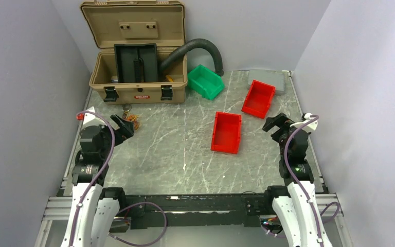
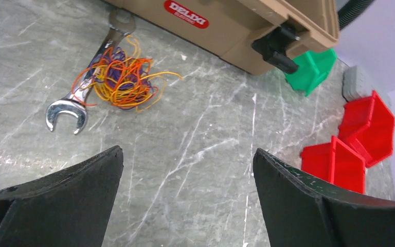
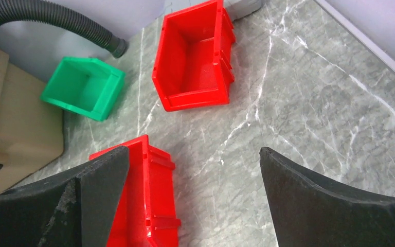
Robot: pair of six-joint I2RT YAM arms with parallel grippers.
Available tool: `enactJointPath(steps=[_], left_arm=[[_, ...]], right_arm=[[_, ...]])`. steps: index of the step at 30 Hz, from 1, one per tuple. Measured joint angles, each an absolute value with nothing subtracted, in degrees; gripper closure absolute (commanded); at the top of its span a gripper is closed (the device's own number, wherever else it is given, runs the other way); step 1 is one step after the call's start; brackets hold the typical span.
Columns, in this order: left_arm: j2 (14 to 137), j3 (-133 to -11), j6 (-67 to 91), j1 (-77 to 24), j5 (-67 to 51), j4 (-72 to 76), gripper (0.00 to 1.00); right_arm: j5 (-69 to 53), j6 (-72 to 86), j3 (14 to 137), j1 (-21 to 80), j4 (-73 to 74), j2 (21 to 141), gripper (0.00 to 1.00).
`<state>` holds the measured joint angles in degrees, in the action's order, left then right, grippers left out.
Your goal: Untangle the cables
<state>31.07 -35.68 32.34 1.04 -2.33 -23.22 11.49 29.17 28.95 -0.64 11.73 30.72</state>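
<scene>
Left gripper (image 1: 125,127), seen from above, has the cables (image 1: 132,121) just beyond its tips, while the right gripper (image 1: 276,123) is well apart. Left wrist: jaws wide, the tangle ahead-left, draped over a wrench (image 2: 66,109) pointing away. Right wrist: jaws wide, red and green bins (image 3: 195,56), no cables.

Orange, yellow, purple cables (image 2: 121,77)

The table (image 2: 211,134) has a smooth, stone-look grey veined top with a faint sheen, the wrench (image 2: 67,110) is bright polished metal, the cables (image 2: 123,80) thin plastic-coated wire, the toolbox (image 2: 236,31) matt tan plastic, the red bins (image 3: 195,56) and green bin (image 3: 82,87) glossy plastic, the hose (image 3: 56,20) ribbed matt black.
</scene>
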Motion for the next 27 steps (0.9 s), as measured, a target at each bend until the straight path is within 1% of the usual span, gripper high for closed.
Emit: enactJointPath(steps=[7, 11, 16, 21, 27], left_arm=[[37.41, -35.66, 36.53, 1.04, 3.86, -23.24, 0.01], [46.15, -35.79, 40.56, 1.04, 7.51, -22.15, 0.01], [59.02, -37.12, 45.65, 1.37, 9.69, -20.58, 0.01], [68.86, -37.82, 48.58, 1.72, 9.78, -16.67, 0.01], [77.41, -42.65, 50.74, 2.72, 10.44, -16.91, 0.09]], right_arm=[[11.07, 30.94, 28.05, 0.38, 10.66, 32.95, 0.0], [8.23, 31.55, 29.15, 2.11, 10.02, 39.05, 0.0], [4.29, 31.44, 34.92, 4.51, 10.98, 50.54, 0.0], [4.01, 31.24, 36.32, 10.31, 11.05, 52.6, 0.0], [3.4, 29.89, 36.49, 16.51, 9.63, 53.52, 0.0]])
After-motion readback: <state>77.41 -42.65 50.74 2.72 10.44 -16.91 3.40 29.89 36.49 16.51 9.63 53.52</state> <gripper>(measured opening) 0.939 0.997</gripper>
